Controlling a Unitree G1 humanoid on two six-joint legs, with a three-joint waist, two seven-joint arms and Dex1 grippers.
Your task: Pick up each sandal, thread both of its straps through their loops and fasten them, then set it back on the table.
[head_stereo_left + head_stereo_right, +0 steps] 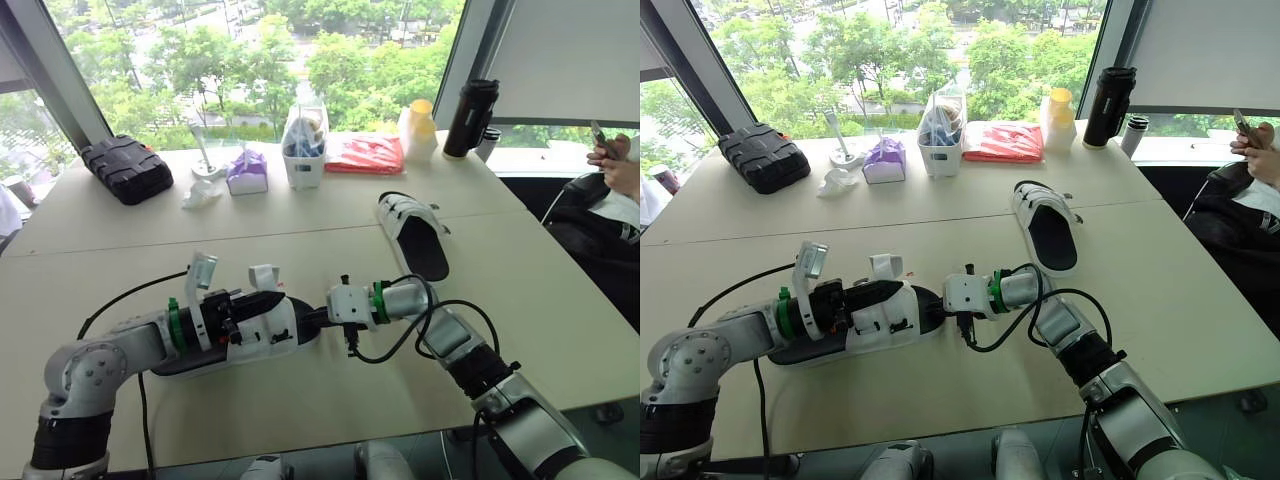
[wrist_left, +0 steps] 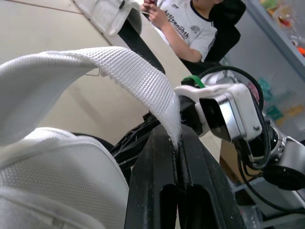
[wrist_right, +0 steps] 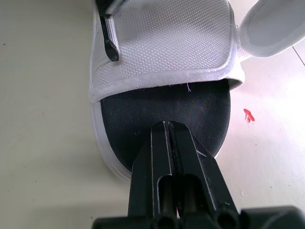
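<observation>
The near sandal (image 1: 262,338), black-soled with a white mesh upper, lies on the table between my arms. My left gripper (image 1: 258,301) reaches over its upper; in the left wrist view its fingers (image 2: 157,157) are shut on the frayed end of a white woven strap (image 2: 95,67) that arches up off the upper. My right gripper (image 1: 310,320) comes from the other side, shut, its fingertips (image 3: 164,131) resting on the black insole (image 3: 190,109) at the sandal's open end. The other sandal (image 1: 415,235) lies farther back on the right.
Along the window edge stand a black case (image 1: 125,168), a purple tissue pack (image 1: 247,172), a clear bag of items (image 1: 305,140), a red packet (image 1: 365,153), a yellow bottle (image 1: 418,130) and a black flask (image 1: 470,118). A person (image 1: 615,165) sits at the right.
</observation>
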